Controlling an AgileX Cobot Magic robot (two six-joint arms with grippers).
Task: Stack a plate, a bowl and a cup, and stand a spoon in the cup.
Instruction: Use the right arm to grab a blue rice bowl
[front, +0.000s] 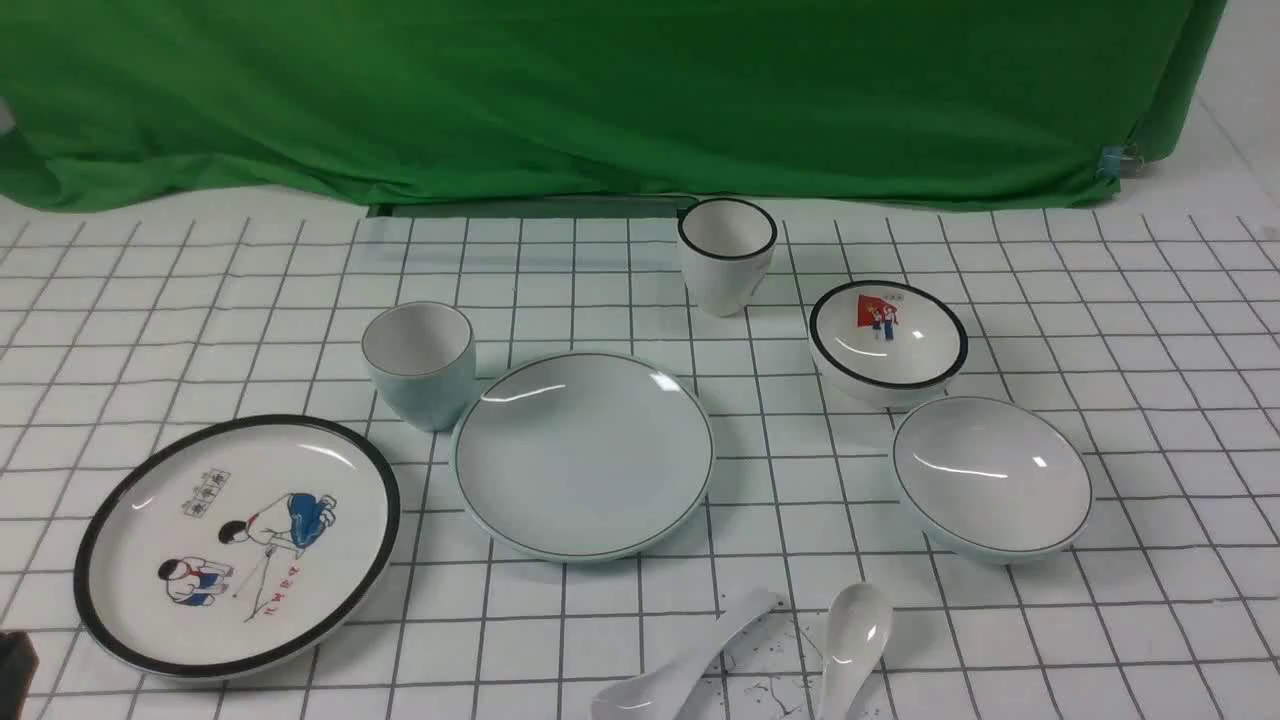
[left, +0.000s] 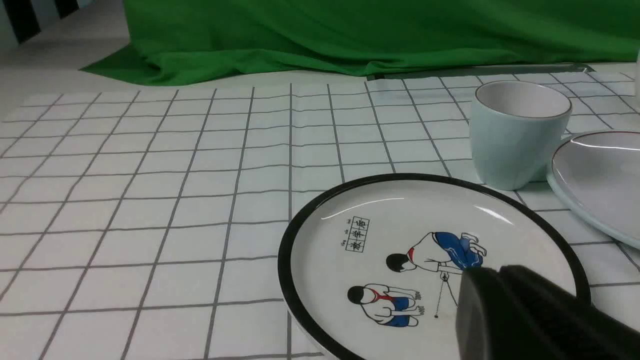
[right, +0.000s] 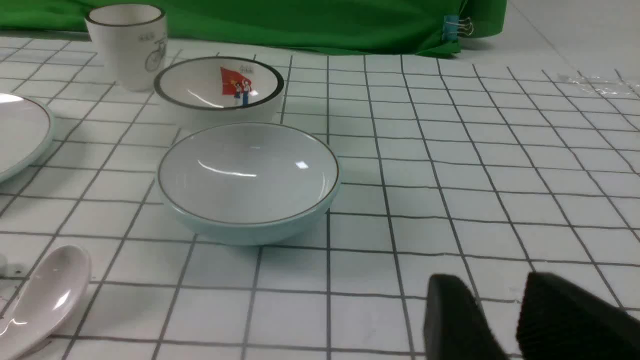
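Note:
The pale blue-green plate (front: 583, 455) lies flat at the table's middle, with the handleless pale cup (front: 418, 365) upright just behind its left side. To the right sits the plain shallow bowl (front: 990, 478). Two white spoons (front: 855, 640) (front: 690, 665) lie bowl-up at the front edge. My left gripper (left: 492, 272) is shut and empty, held up in front of the cartoon plate (left: 430, 260); the cup (left: 520, 135) stands beyond it. My right gripper (right: 492, 285) is open and empty, held well above the table to the right of the bowl (right: 248, 180) and a spoon (right: 45, 295).
A white black-rimmed cup (front: 727, 255) stands at the back. A small black-rimmed bowl with a red flag picture (front: 887, 340) sits right behind the plain bowl. The cartoon plate (front: 237, 545) fills the front left. A green cloth (front: 600, 100) backs the gridded table.

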